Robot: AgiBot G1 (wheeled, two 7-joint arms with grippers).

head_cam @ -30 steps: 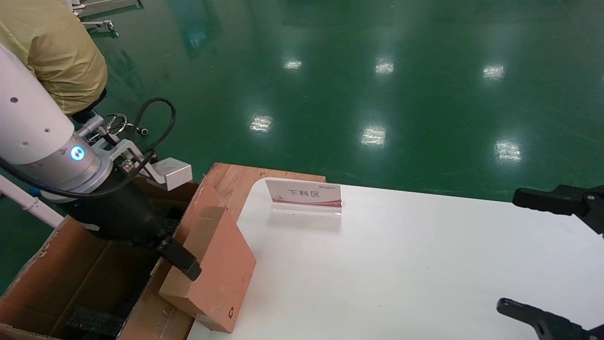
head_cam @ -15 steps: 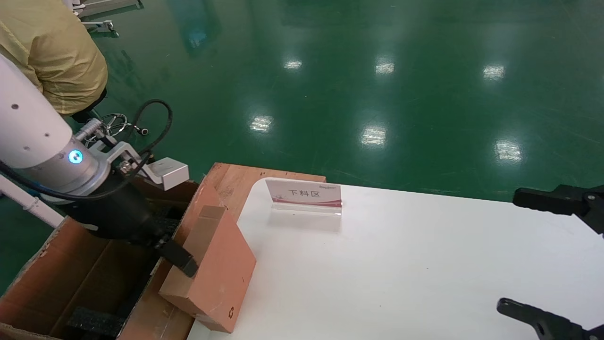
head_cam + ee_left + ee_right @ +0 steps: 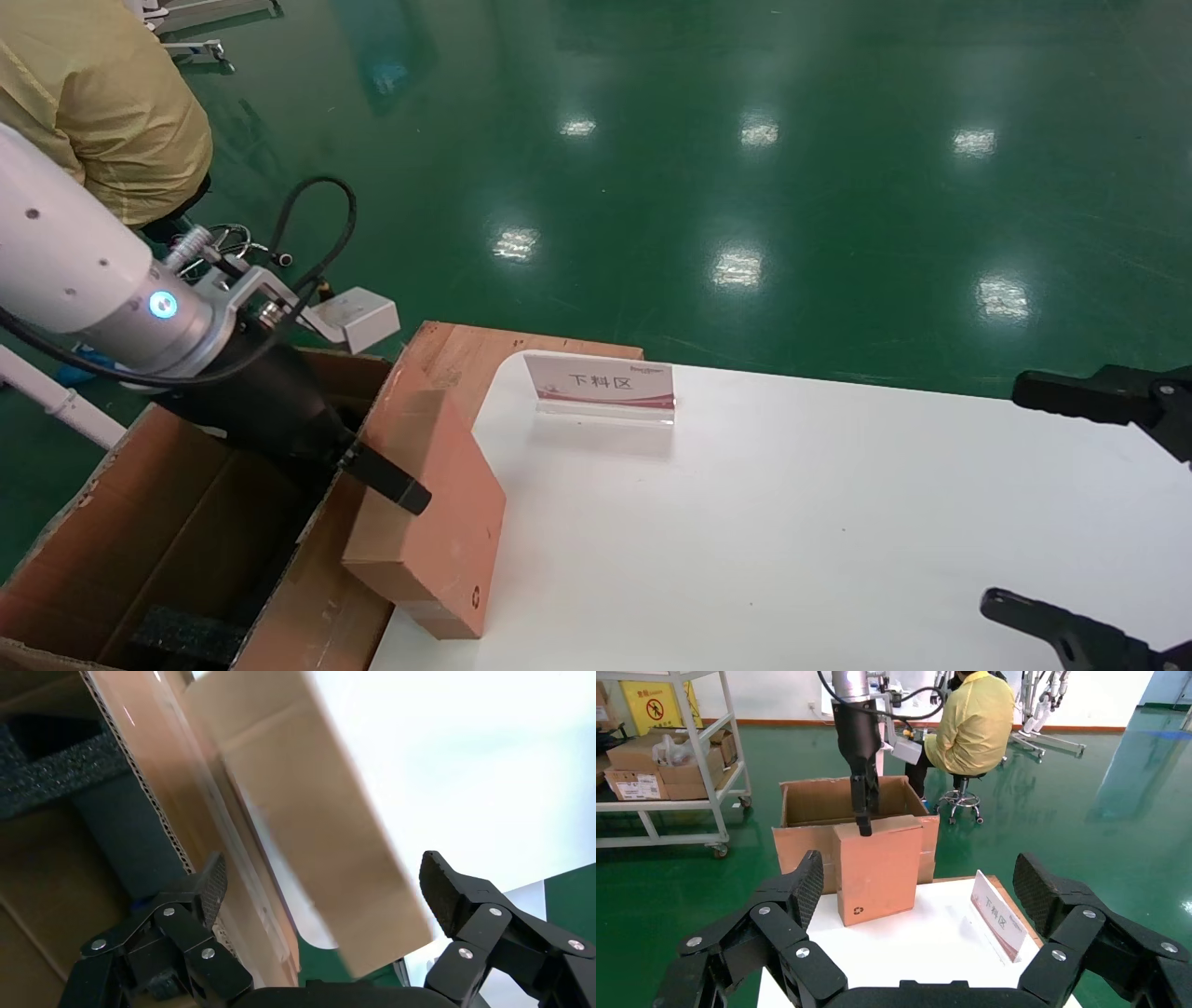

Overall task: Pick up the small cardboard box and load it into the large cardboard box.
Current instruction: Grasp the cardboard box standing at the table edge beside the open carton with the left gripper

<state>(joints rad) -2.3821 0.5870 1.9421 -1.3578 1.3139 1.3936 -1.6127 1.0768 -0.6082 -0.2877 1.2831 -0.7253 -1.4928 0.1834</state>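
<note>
Cardboard, foam and gloss
Smooth matt small box [image 3: 438, 508]; corrugated big carton [image 3: 140, 540] with rough black foam [image 3: 49, 776]; glossy green floor [image 3: 745, 186].

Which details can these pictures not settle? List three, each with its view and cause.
1. Left wrist view: whether the left gripper touches the small cardboard box; motion blur.
2. Head view: the large cardboard box floor; hidden by walls and arm.
3. Right wrist view: the box's corner symbol; too small.

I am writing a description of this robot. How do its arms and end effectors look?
The left arm is a white cylinder ending in a silver ring with a glowing blue light, a black cable looping beside it. The left end effector and the right end effector are matte black, with silver rivets and textured pads.
</note>
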